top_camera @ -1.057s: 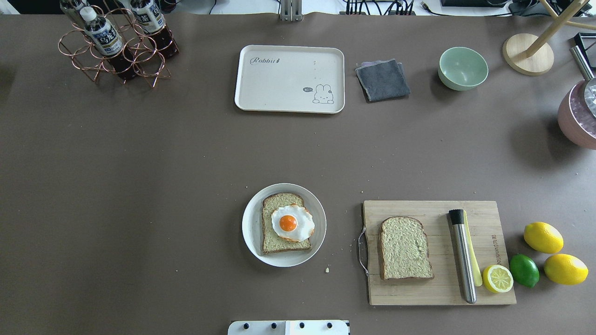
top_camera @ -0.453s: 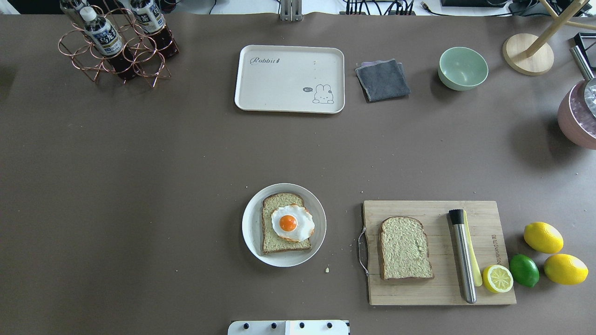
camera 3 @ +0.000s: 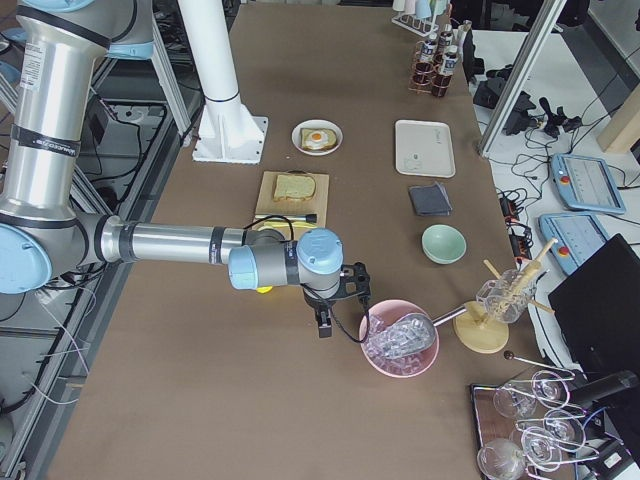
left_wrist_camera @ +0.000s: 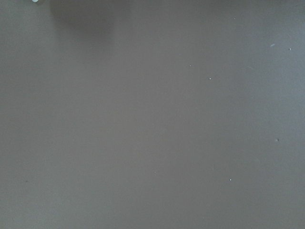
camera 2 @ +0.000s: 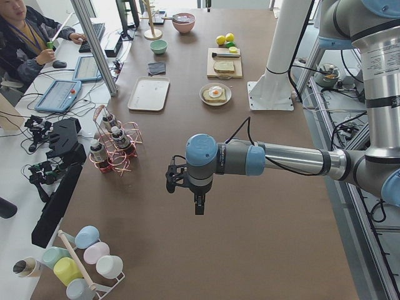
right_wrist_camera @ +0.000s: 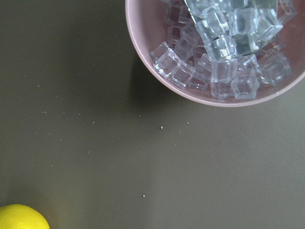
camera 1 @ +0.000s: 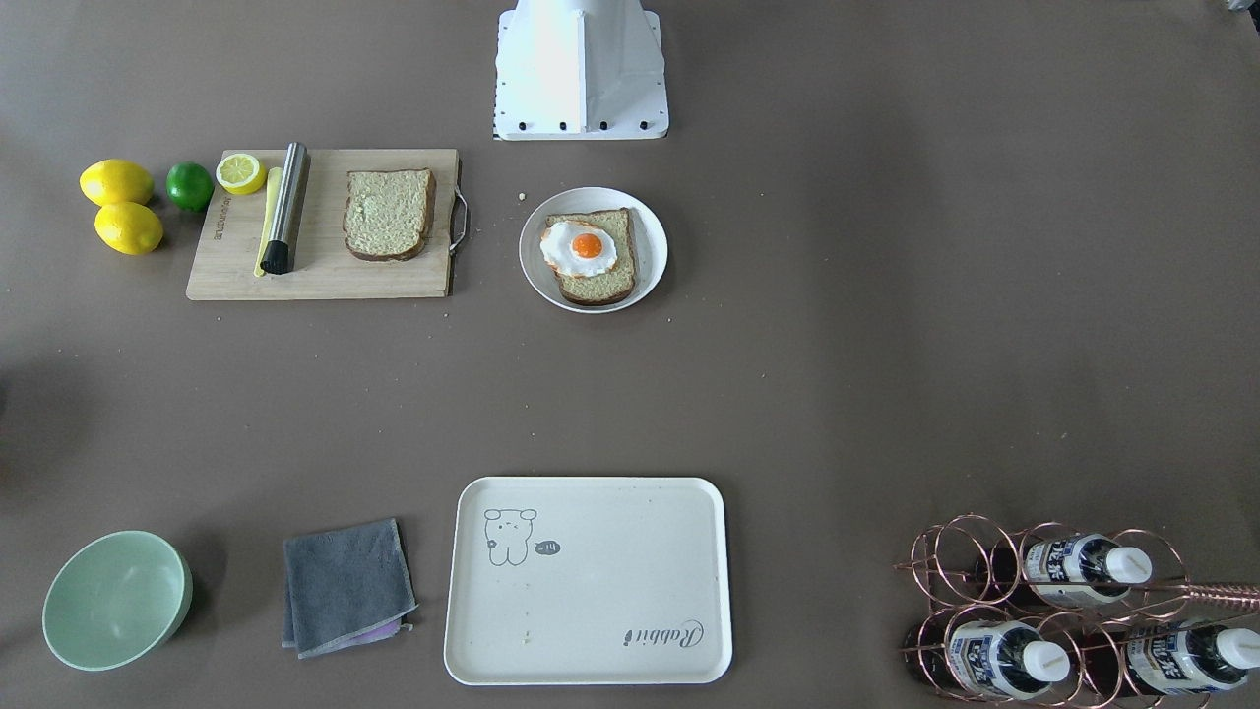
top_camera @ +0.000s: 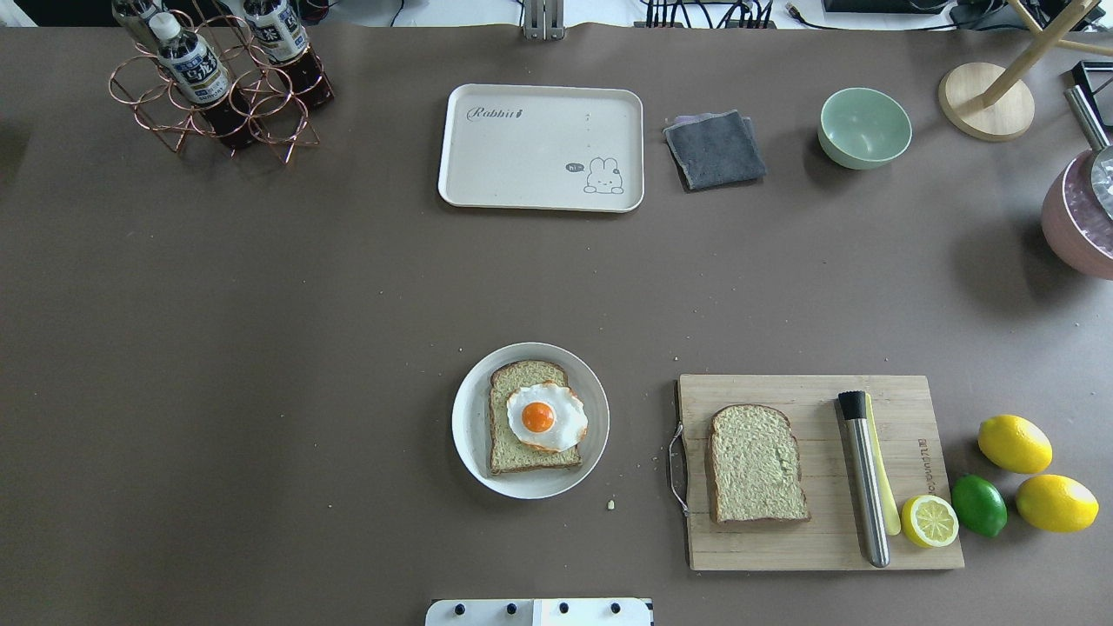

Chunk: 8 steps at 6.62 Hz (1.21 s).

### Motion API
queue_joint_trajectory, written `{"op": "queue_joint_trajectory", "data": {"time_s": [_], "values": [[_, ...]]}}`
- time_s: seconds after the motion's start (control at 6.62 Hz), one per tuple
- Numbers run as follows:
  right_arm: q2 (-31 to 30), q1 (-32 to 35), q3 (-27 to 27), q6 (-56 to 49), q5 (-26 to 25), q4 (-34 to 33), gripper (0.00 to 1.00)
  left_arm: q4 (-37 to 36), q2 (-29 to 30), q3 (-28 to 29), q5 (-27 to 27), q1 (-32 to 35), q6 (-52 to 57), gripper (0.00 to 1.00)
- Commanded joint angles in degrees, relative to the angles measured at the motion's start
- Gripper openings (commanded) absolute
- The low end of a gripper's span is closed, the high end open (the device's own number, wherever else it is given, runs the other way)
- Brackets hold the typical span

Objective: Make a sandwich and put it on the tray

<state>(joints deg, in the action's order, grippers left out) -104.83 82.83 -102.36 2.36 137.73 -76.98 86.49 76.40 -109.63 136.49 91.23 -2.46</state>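
A small white plate near the table's front holds one bread slice with a fried egg on top. The second bread slice lies on the wooden cutting board to its right. The cream tray sits at the far middle with nothing on it. My left gripper shows only in the exterior left view, hanging over bare table far to the left; I cannot tell its state. My right gripper shows in the exterior right view, beside the pink ice bowl; I cannot tell its state.
A steel muddler and a lemon half lie on the board. Two lemons and a lime are to its right. A grey cloth and a green bowl are to the right of the tray. A copper bottle rack stands far left.
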Motion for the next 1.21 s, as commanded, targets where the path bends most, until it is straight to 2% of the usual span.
{"op": "queue_joint_trajectory", "data": {"time_s": [0.0,0.15,0.3,0.45,0.75,1.06], "values": [[-0.55,-10.77,-0.73,18.96,0.27,13.45,1.00,0.00,-0.29,-0.93,0.00,0.00,0.00,0.98],[-0.46,-15.63,-1.70,32.57,-0.09,20.40,0.98,0.00,-0.29,-1.28,0.00,0.00,0.00,0.98],[-0.46,-20.81,-3.45,40.36,-1.22,23.43,0.98,0.00,-0.29,-1.29,0.00,0.00,-0.09,0.98],[-0.46,-25.48,-6.68,46.97,-3.24,23.98,0.98,0.00,-0.20,-1.37,0.00,0.00,-0.09,0.98],[0.15,-38.73,-13.36,61.29,-14.27,23.99,0.97,0.00,-0.38,-1.90,0.00,0.09,-0.09,0.98],[4.44,-46.67,-14.80,71.15,-19.66,23.90,0.96,0.00,-0.38,-1.64,-0.09,0.09,0.00,0.98]]}}
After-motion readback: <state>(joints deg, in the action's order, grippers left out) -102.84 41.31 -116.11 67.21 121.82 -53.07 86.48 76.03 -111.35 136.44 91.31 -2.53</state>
